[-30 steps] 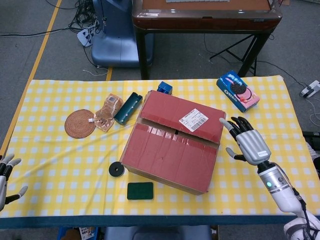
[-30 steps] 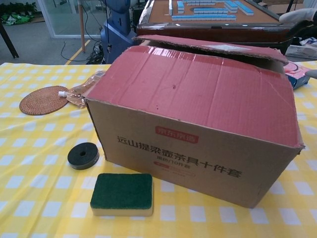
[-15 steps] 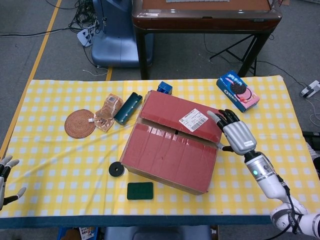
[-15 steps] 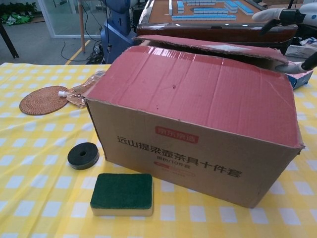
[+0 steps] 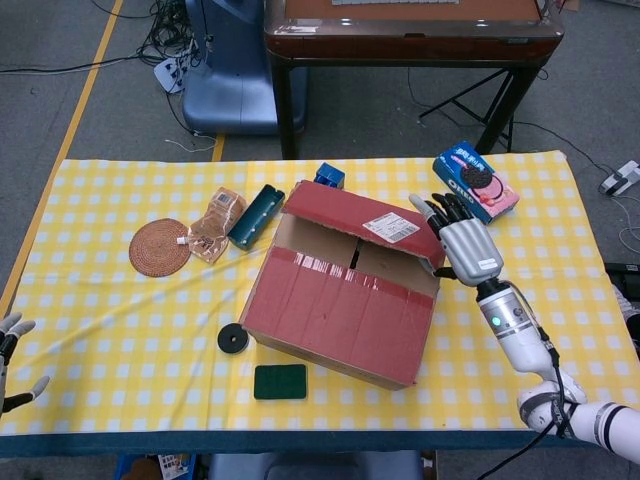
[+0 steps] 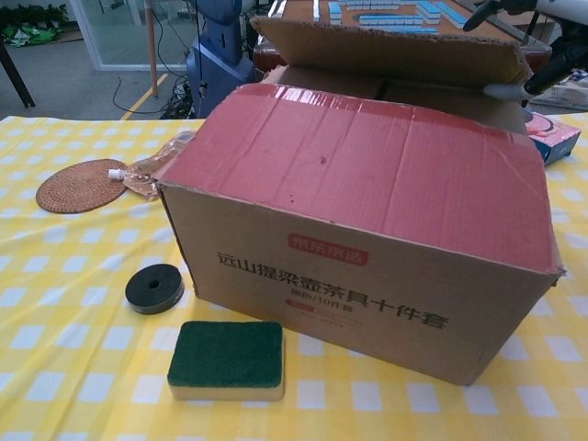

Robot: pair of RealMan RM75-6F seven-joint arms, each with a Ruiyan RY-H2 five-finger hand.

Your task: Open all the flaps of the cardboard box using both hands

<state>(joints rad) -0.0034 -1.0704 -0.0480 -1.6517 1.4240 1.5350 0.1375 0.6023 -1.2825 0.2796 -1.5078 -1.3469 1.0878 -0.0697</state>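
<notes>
cardboard box [image 6: 367,230]: far flap [image 6: 386,50] raised, right hand [image 6: 542,41] fingers [image 6: 487,13] at its edge.

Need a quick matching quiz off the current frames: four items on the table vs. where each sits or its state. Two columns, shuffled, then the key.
Items
1. far flap
2. near flap
3. sponge
4. woven coaster

States
A. lying closed on the cardboard box
B. far left, beside a clear packet
C. lifted, right hand at its edge
D. on the cloth by the box's near side

Pairs: 1-C, 2-A, 3-D, 4-B
</notes>
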